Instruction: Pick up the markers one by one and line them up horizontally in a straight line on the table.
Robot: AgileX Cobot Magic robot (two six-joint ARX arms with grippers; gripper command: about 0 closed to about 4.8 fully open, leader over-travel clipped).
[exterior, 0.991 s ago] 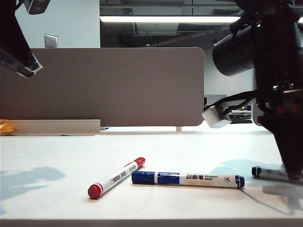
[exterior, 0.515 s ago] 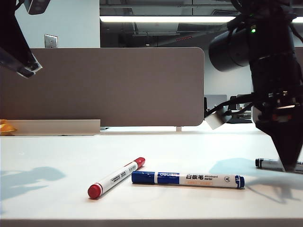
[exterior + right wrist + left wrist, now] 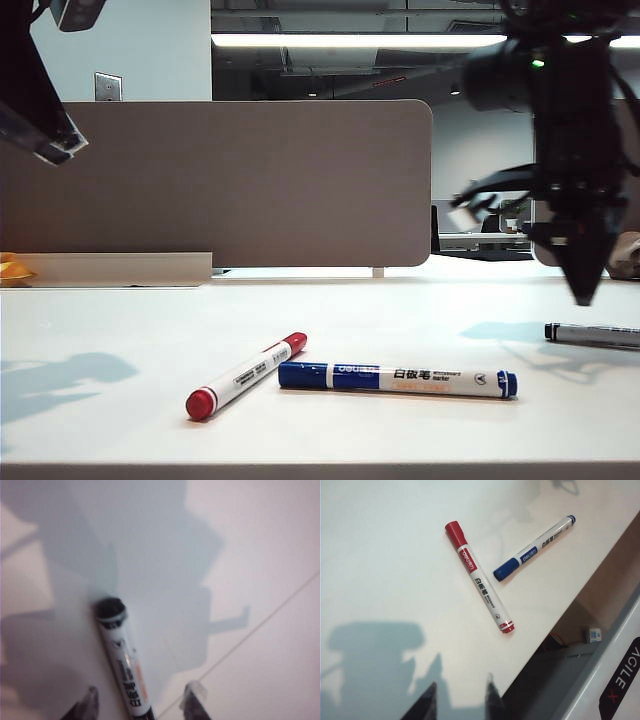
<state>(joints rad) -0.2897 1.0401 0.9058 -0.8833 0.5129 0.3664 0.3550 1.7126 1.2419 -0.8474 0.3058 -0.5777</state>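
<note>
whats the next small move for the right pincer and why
Probably lower to the black marker and close on it, to pick it up. The right pincer is open above the black marker, which lies free on the table, apart from the blue marker and the slanted red marker. The left pincer hangs idle.

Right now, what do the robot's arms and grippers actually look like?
Both arms are black. The right gripper tapers to a dark point below a bulky black cylinder with a small green light and loose black cables. The left gripper shows two slim dark fingertips; the right gripper's fingertips look translucent.
</note>
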